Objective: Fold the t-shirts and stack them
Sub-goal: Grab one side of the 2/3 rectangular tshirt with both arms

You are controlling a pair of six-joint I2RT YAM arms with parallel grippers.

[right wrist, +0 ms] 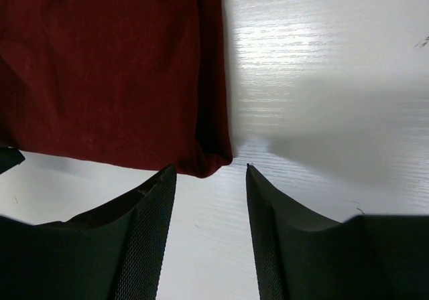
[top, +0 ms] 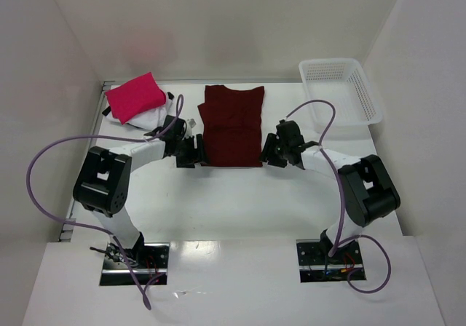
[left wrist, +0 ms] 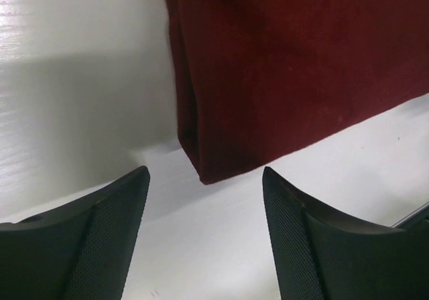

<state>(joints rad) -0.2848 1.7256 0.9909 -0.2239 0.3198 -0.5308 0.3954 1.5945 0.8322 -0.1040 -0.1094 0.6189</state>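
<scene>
**Both grippers open at maroon shirt's near corners, nothing held**

The table (top: 240,195) is white. The maroon shirt (top: 231,126) lies flat at mid-table, already narrowed to a long strip with its sides folded under, neck at the far end and hem near. Doubled edges show along both sides in the wrist views. It looks laid out this way so the near hem can be lifted and folded toward the far end.

The left gripper (left wrist: 204,173) sits low at the near-left hem corner with its jaws wide apart. The corner lies in the gap and no cloth is pinched. The right gripper (right wrist: 206,169) mirrors it at the near-right corner, jaws parted less widely and empty. The corner lies just off its left finger tip. Judging by the matched poses, both arms are set for a two-corner pinch.

The basket (top: 371,100) is at the far right, well apart from the shirt and not in the way. The pink shirt (top: 136,97) is folded small at the far left and lies on top of the white shirt (top: 149,116). That stack is near the left arm's forearm, so a swing to the left could brush it. Purple cables (top: 44,173) loop off both arms, clear of the cloth.
</scene>
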